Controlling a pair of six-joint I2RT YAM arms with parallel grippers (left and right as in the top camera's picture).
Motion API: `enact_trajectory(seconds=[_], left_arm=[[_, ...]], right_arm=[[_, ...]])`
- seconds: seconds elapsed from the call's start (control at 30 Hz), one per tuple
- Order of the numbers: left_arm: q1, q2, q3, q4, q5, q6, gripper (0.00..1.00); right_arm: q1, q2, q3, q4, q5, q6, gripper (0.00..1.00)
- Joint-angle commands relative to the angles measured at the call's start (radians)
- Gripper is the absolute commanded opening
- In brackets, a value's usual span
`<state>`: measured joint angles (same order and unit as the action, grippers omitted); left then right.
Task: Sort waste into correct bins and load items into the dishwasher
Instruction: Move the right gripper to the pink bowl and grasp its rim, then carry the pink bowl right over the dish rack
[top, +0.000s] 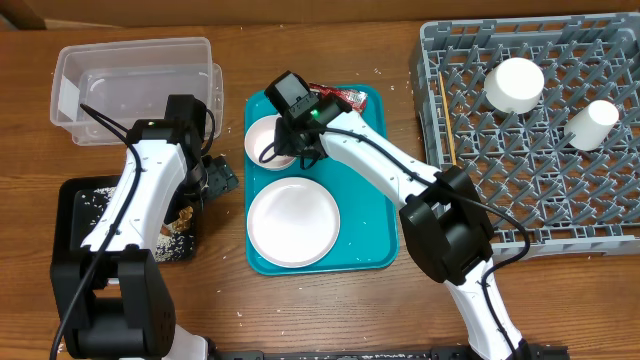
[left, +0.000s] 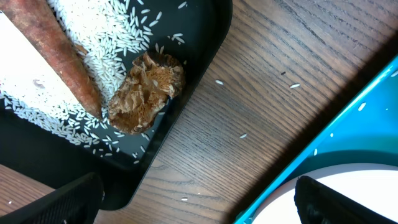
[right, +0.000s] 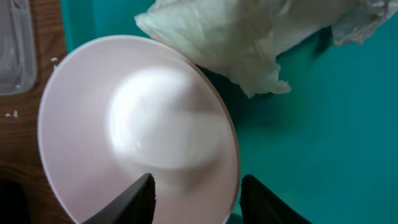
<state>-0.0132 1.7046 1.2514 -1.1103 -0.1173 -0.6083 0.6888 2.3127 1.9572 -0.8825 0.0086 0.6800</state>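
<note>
A small white bowl (top: 266, 140) sits at the back left of the teal tray (top: 370, 180), and the large white plate (top: 293, 222) lies in front of it. My right gripper (top: 292, 142) is open with its fingers (right: 196, 199) straddling the rim of the bowl (right: 137, 124), next to the crumpled napkin (right: 249, 31). The red wrapper (top: 340, 95) lies behind it. My left gripper (top: 215, 180) is open and empty (left: 199, 205) over bare wood between the black tray (top: 75, 195) and the teal tray. The black tray holds a sausage (left: 65, 56), a crumbly bit (left: 146, 90) and rice (left: 112, 37).
The clear tub (top: 130, 85) stands at the back left. The grey dish rack (top: 540, 200) on the right holds an upturned bowl (top: 514, 84), a cup (top: 592, 123) and the wooden stick (top: 447, 120). Loose rice grains (left: 219, 82) lie on the wood.
</note>
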Motion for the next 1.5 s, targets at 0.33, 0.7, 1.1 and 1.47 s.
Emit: enact_trajectory(seconds=[0.33,0.7,1.1,1.47], left_arm=[[0.002,0.01,0.0,0.001,-0.013,-0.02,1.0],[0.001,0.01,0.0,0.001,-0.013,-0.02,1.0],[0.002,0.01,0.0,0.001,-0.013,-0.02,1.0],[0.002,0.01,0.0,0.001,-0.013,-0.02,1.0]], right_arm=[[-0.002,0.018,-0.014,0.006,0.021,0.001,0.41],[-0.002,0.035,-0.008,0.007,0.009,0.002,0.17],[-0.027,0.017,0.187,-0.188,-0.001,-0.033,0.04],[-0.261,-0.113,0.396,-0.529,0.129,-0.033,0.04]])
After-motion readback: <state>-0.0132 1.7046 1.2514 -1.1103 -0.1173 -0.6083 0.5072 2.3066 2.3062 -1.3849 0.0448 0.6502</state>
